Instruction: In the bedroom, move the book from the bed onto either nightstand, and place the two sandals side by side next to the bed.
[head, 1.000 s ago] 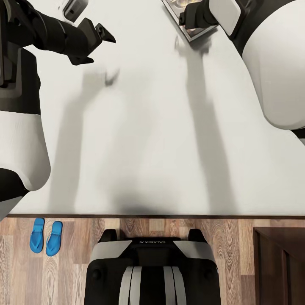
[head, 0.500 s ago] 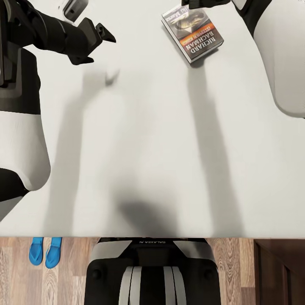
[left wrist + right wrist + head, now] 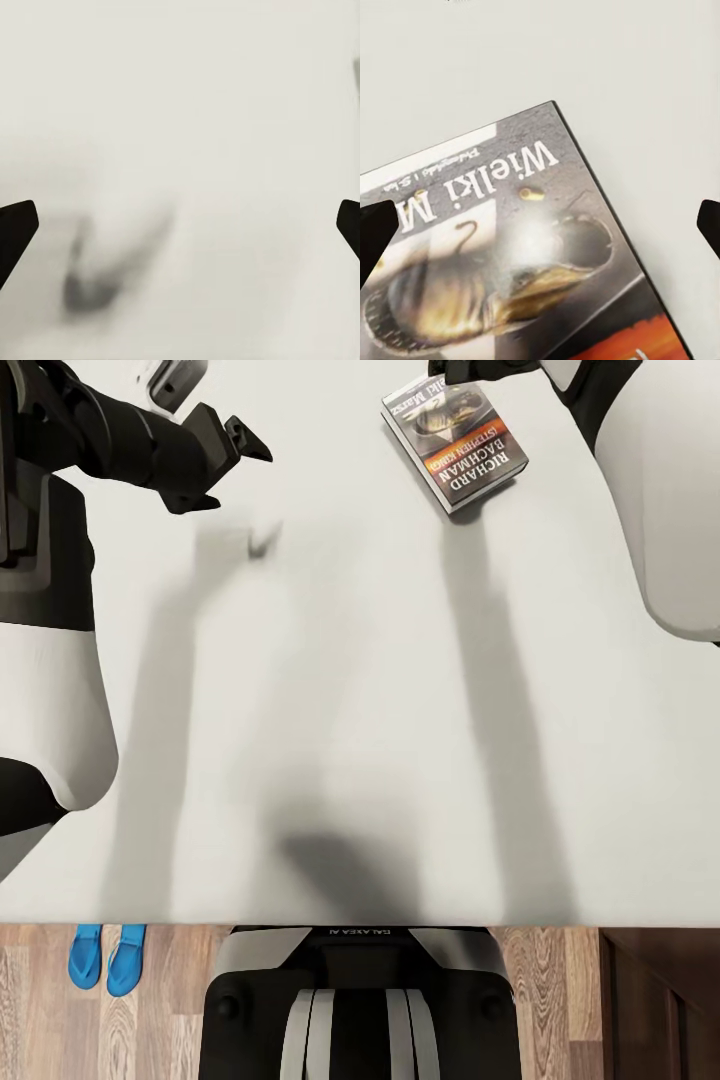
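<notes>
The bed (image 3: 330,690) takes up most of the head view, its plain light grey mattress running from the far edge down to the near side where the robot's base stands on the wood-plank floor (image 3: 560,1000). A dark brown cabinet corner, likely the nightstand (image 3: 665,1000), sits at the lower right beside the bed. The right arm reaches over the far part of the mattress, and the right gripper (image 3: 540,225) hangs above the book, its fingers (image 3: 375,232) spread wide apart with the cover showing between them in the right wrist view and nothing held. The left gripper (image 3: 235,450) hovers over bare mattress well apart from the book, its fingers likewise open and empty. The book (image 3: 455,442) lies flat on the mattress, cover up, turned at an angle, with orange and white lettering; its far corner runs under the right gripper. The two sandals (image 3: 105,957) lie side by side on the floor just beside the bed's near edge, partly cut off by the mattress, so that half of the task looks done. The step in hand appears to be picking up the book. The next move would call for lowering the right gripper so the fingers straddle one edge of the thin book, then closing firmly before lifting it toward the nightstand.
</notes>
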{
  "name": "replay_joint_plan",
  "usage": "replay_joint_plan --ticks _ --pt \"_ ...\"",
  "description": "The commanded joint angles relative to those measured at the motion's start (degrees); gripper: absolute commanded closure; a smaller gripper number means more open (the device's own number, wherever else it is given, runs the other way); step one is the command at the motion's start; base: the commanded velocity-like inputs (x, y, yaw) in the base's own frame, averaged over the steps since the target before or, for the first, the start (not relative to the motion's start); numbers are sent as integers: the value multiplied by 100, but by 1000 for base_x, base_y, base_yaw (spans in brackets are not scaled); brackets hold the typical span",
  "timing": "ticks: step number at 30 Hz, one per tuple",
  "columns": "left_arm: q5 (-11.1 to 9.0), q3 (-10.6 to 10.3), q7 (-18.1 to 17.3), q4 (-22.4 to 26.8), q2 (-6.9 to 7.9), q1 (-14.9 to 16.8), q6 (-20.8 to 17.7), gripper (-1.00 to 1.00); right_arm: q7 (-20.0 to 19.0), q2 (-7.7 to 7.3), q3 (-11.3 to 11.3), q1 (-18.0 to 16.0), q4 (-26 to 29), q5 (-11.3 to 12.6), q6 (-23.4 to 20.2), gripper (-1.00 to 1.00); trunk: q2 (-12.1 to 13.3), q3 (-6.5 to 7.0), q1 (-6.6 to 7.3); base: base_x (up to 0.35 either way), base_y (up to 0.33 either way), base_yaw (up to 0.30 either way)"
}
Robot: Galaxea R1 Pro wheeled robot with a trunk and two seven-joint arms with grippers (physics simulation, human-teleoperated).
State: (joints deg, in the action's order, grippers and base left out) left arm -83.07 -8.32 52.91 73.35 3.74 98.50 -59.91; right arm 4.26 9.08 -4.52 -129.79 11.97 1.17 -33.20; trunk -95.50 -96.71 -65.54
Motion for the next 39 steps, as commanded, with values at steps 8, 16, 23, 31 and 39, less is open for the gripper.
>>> replay_joint_plan --ticks 8,16,23,31,39 --pt "-46 -11 57 4 10 3 -3 -100 15 5 -49 11 7 10 -22 -100 -1 -2 0 11 0 0" --pt "-43 -11 55 4 0 3 -3 -100 22 6 -31 15 7 6 -20 -100 -1 -2 0 86 0 0" --pt "-43 -11 54 11 -19 3 -3 -100 39 11 -19 26 3 12 115 -100 -1 -2 0 21 0 0" --pt "-43 -14 58 13 -17 3 -3 -100 81 24 -12 24 -19 40 505 -100 -1 -2 0 5 0 0" --pt "-43 -19 58 17 -20 -2 -3 -100 255 36 0 35 -56 35 852 -100 -1 -2 0 1 0 0"
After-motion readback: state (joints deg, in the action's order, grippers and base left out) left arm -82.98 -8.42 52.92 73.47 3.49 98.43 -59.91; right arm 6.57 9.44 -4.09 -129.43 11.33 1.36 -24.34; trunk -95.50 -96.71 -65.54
